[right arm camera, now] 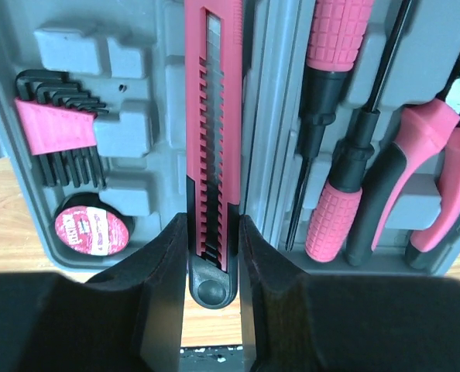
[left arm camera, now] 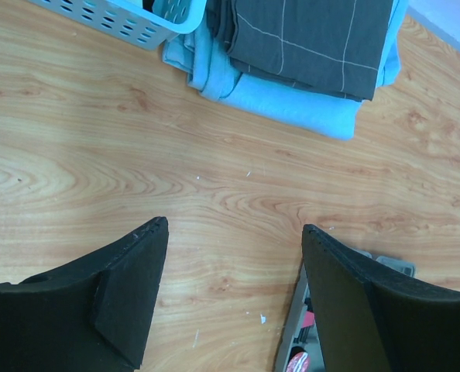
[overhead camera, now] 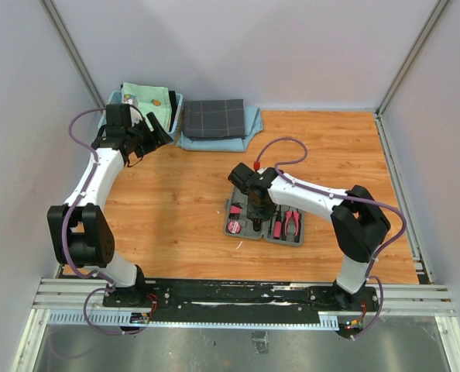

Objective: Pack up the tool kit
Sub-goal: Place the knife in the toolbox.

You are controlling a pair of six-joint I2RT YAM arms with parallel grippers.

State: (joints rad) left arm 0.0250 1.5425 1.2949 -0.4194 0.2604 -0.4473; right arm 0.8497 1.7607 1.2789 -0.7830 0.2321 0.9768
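The grey tool kit case lies open on the wooden table, right of centre. In the right wrist view its moulded slots hold hex keys, a round tape, two screwdrivers and pliers. My right gripper is shut on the butt end of the pink-and-black knife. The knife runs along the case's middle, its end past the near rim; I cannot tell whether it is seated. My left gripper hangs open and empty over bare wood, the case's corner just beside its right finger.
A light blue basket stands at the back left, close to the left gripper. Next to it a dark grey checked cloth lies folded on a light blue cloth. Walls close in the table on three sides.
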